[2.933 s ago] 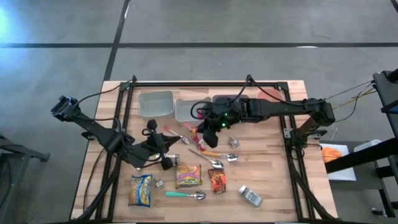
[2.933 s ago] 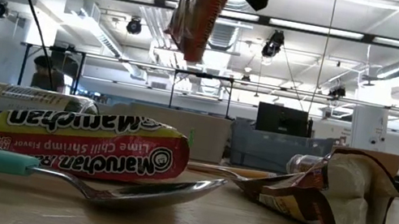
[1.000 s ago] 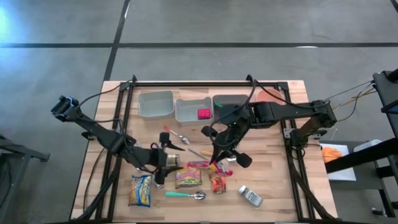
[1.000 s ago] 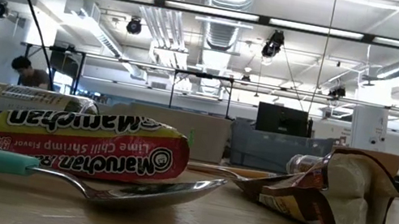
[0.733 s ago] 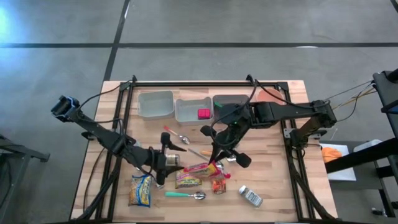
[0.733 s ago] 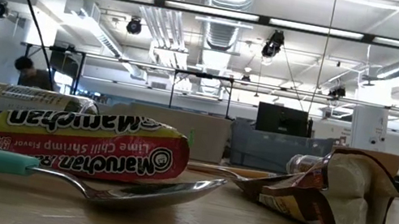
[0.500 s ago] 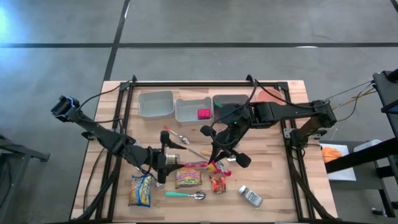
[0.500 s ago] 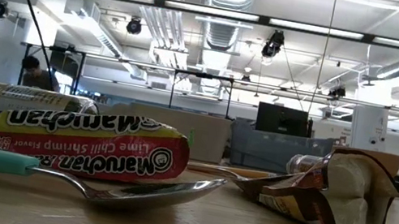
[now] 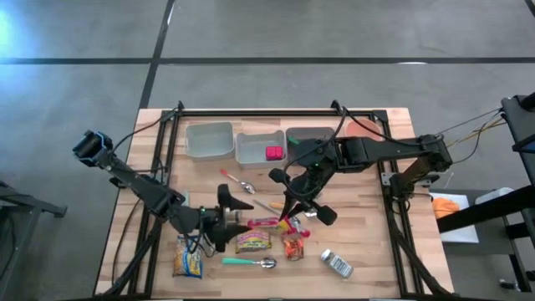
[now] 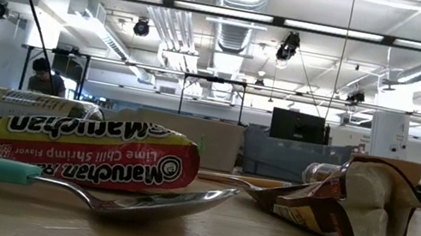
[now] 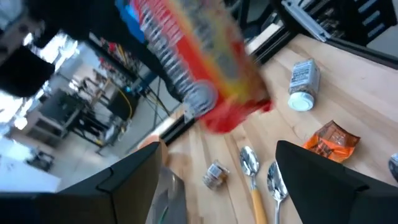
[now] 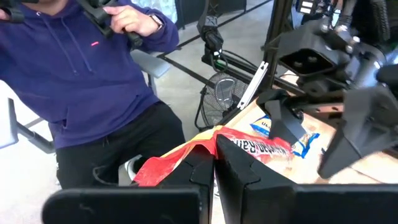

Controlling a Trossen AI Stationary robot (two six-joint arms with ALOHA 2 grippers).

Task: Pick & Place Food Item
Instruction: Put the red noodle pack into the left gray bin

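A red and yellow snack packet (image 9: pixel 269 222) hangs in the air above the table's middle, with my right gripper (image 9: pixel 289 219) shut on it. My left gripper (image 9: pixel 234 219) stands open just left of the packet's left end. In the left wrist view the packet (image 11: pixel 199 62) shows beyond the open gripper (image 11: pixel 217 180), not between its fingers. The right wrist view shows the packet (image 12: pixel 261 147) stretching away from my shut right gripper (image 12: pixel 216 163) toward the left one. My right gripper pinches the packet near its middle between its two fingers. The fingers come from the table's far right, slanting a little down. The packet is lifted clear of the table and sticks out from the fingers on both sides.
On the table below lie a ramen packet (image 9: pixel 252 242), a yellow packet (image 9: pixel 189 256), a brown packet (image 9: pixel 292 247), a teal-handled spoon (image 9: pixel 248 262), other spoons (image 9: pixel 242 185) and a small jar (image 9: pixel 337 263). Three bins (image 9: pixel 259 147) stand at the far edge. A person in a blue hoodie (image 12: pixel 81 74) sits off the table's near edge.
My left gripper has moved a little toward the table's right and near edge, closer to the hanging packet, and has rolled about its own pointing line; it has opened. My right gripper and the packet have moved up and away from the bins.
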